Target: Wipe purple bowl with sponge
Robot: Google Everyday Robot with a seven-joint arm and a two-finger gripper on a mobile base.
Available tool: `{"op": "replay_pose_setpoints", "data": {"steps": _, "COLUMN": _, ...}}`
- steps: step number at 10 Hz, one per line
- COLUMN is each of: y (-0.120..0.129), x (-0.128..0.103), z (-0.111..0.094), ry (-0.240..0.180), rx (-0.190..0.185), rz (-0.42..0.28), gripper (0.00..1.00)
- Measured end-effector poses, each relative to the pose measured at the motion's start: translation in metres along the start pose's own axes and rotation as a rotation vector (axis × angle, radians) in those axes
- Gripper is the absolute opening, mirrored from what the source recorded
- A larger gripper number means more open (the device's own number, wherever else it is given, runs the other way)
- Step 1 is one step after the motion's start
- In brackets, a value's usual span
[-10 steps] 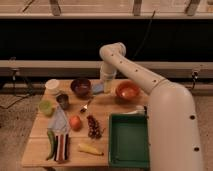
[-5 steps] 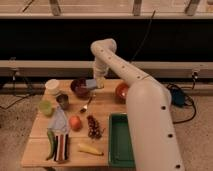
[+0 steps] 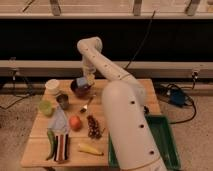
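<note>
Your gripper [image 3: 86, 80] hangs at the back left of the table [image 3: 35, 137], right over the purple bowl [image 3: 80, 92], and its fingers are clamped narrow on the sponge [image 3: 81, 81], which shows as a pale blue patch just above the bowl's rim. Whether the sponge touches the inside of the bowl yet you cannot tell from here. The bowl is small, glossy and free-standing, so your main risk is that it moves instead of getting wiped: press off-centre against one wall and it may tip or skate across the wood. It would not have far to go, because the white cup [image 3: 52, 86] stands near on its left, the grey cup [image 3: 63, 101] near in front and to the left, and the spoon [image 3: 86, 106] lies just in front of it. Sweep too wide and the fingers could catch the rim and drag the bowl along. Push down too hard and the metal may meet the bowl rather than the sponge. The arm [image 3: 120, 115] also lies across much of the table's right side, hiding what sits beneath it, so a large swing could knock something you cannot see.
</note>
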Motion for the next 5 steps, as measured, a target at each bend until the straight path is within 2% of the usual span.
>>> {"op": "replay_pose_setpoints", "data": {"steps": 3, "y": -0.031, "x": -0.011, "z": 0.010, "ry": -0.006, "rx": 0.027, "rz": -0.010, "gripper": 0.00}}
{"op": "replay_pose_setpoints", "data": {"steps": 5, "y": -0.037, "x": -0.024, "z": 0.016, "ry": -0.016, "rx": 0.031, "rz": -0.032, "gripper": 0.00}}
